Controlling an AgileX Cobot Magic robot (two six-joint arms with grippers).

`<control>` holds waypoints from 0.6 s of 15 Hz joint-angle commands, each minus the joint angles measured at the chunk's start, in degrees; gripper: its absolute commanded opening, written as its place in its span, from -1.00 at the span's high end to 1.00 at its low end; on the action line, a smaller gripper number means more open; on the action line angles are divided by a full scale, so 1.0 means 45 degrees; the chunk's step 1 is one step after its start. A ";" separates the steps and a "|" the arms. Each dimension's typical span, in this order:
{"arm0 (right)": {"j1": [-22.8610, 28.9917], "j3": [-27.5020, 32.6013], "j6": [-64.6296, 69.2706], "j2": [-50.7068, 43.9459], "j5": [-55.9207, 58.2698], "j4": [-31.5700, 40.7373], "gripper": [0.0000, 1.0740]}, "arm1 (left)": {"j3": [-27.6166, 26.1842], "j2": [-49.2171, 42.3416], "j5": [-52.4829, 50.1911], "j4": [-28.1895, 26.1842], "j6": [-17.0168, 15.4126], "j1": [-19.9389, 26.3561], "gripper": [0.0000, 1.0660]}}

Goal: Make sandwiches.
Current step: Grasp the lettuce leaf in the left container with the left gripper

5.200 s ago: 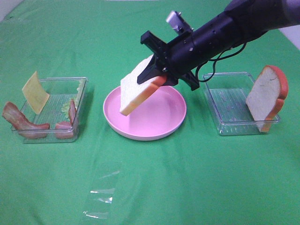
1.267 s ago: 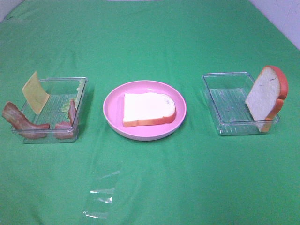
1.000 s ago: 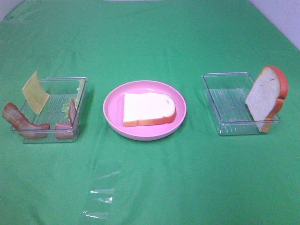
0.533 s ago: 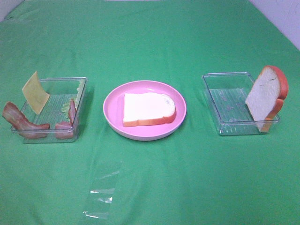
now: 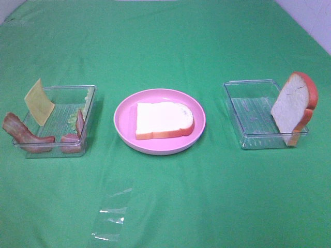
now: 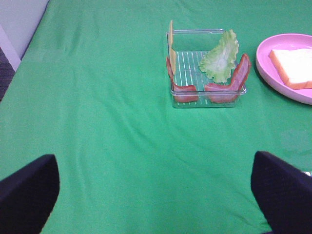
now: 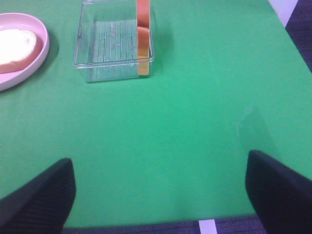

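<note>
Bread slice on the plate, both grippers spread wide

A green cloth surface point(image 5: 170, 41) fills the scene, with a pale wall point(image 5: 316, 13) past its far right corner. One bread slice point(image 5: 164, 120) lies flat on the pink plate point(image 5: 124, 132) at centre, and the second slice point(image 5: 294, 106) leans upright in the right tray point(image 5: 248, 111). Cheese point(image 5: 39, 102), bacon point(image 5: 20, 133) and lettuce point(image 6: 220, 57) sit in the left tray point(image 5: 67, 88). The left gripper point(image 6: 156, 195) and right gripper point(image 7: 158, 195) are both wide apart and empty

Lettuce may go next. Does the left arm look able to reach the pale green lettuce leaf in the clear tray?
Probably yes: the open left gripper faces the pale green lettuce leaf across bare green cloth.
</note>
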 commanded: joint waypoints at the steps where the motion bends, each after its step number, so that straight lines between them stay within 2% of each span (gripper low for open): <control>1: 0.0013 0.0038 -0.0102 -0.0433 -0.0064 0.0013 -0.66 | -0.0013 -0.0064 -0.0051 -0.0038 -0.0089 0.0038 -0.92; 4: 0.0013 0.0038 -0.0102 -0.0433 -0.0064 0.0025 -0.66 | -0.0267 0.1210 0.0204 0.0013 0.0000 0.0038 -0.92; 7: 0.0013 0.0038 -0.0102 -0.0433 -0.0064 0.0025 -0.66 | -0.1502 0.3909 0.0318 0.0216 0.0000 0.0038 -0.92; 8: 0.0013 0.0038 -0.0102 -0.0433 -0.0076 0.0025 -0.66 | -0.3043 0.6786 0.0637 0.0216 -0.0153 0.0038 -0.92; 9: 0.0013 0.0038 -0.0102 -0.0433 -0.0076 0.0025 -0.66 | -0.3934 0.8416 0.1019 0.0216 -0.0191 0.0038 -0.92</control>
